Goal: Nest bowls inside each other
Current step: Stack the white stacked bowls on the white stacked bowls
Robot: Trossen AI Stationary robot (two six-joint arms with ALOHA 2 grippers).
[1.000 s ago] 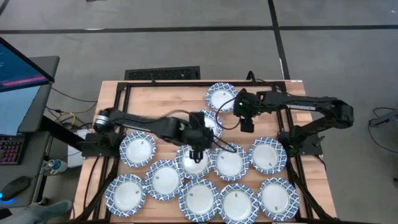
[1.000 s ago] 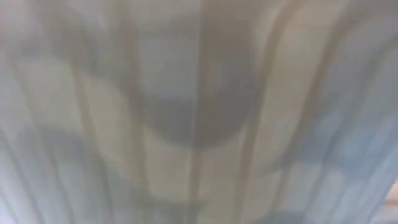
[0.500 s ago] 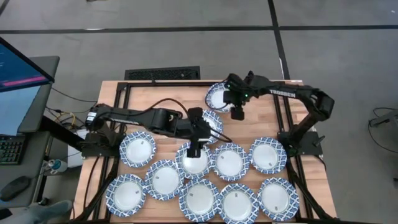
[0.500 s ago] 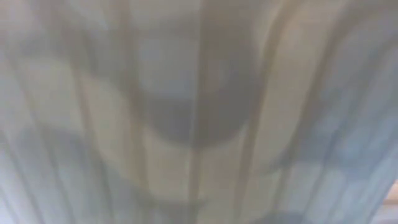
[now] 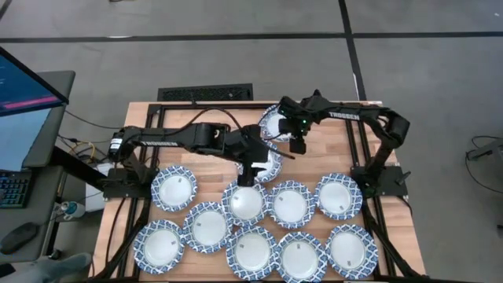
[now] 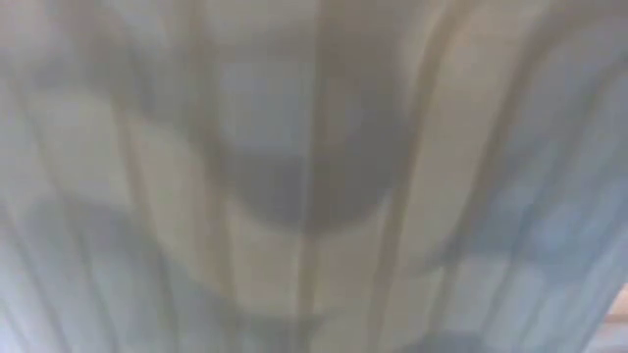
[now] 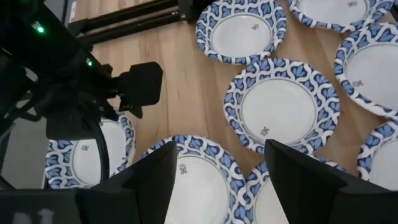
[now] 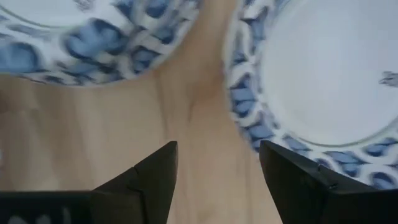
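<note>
High view: I see my spread left tool [image 5: 250,179] above a bowl [image 5: 245,202], white with blue lattice rim; right tool [image 5: 298,144] spread.

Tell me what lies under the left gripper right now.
The open left gripper hangs over a bowl and bare table; its fingers cover part of that bowl's rim. Nothing is held.

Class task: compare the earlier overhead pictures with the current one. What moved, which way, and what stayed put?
The left pincer drew back off the middle-row bowl toward the table's far side. The right pincer moved left and back toward the far bowl. Both are open and empty. The bowls stayed put.
</note>
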